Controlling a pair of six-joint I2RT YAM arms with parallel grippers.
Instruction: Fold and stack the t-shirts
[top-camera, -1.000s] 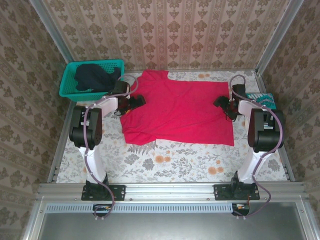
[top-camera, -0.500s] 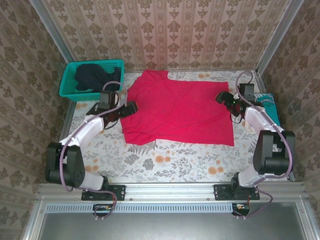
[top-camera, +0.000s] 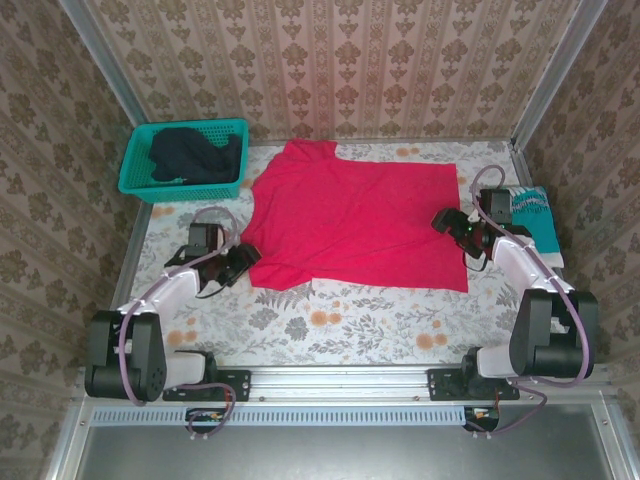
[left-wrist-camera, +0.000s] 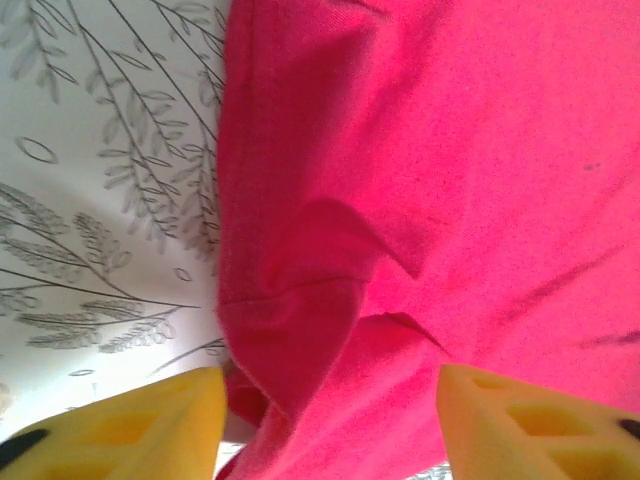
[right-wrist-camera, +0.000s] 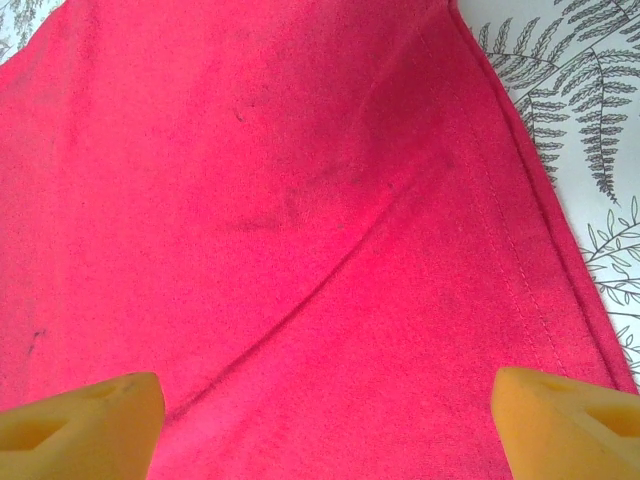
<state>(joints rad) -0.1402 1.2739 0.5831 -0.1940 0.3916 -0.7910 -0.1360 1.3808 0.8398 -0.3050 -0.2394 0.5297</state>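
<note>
The red-pink t-shirt (top-camera: 360, 215) lies flat on the counter (top-camera: 330, 325), long axis left-right; the left end effector (top-camera: 238, 266) gapes empty at its near-left corner; the right end effector (top-camera: 452, 222), open wider and empty, hangs over its right edge.

I read no text anywhere; the white print (top-camera: 527, 199) on the teal shirt (top-camera: 545, 236) is too small to tell.
</note>
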